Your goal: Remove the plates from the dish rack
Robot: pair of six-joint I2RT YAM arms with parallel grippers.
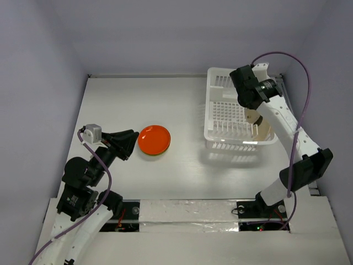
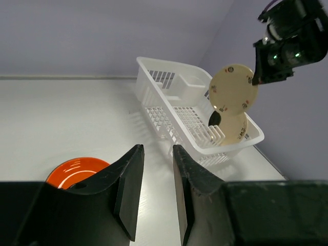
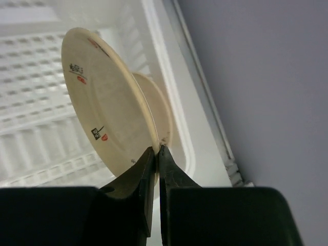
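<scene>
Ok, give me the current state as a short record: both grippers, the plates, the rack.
right gripper: shut on the rim of the raised cream plate, held on edge over the dish rack
left gripper: open, empty, close to the orange plate
orange plate: flat on the table, outside the rack
second cream plate: standing in the rack
dark item: in the rack beside it, mostly hidden

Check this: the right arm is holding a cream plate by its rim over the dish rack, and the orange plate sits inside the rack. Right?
Not quite. The orange plate is out of the dish rack, lying on the table, as the top external view shows. The right arm's jaws do pinch the cream plate by its rim.
</scene>
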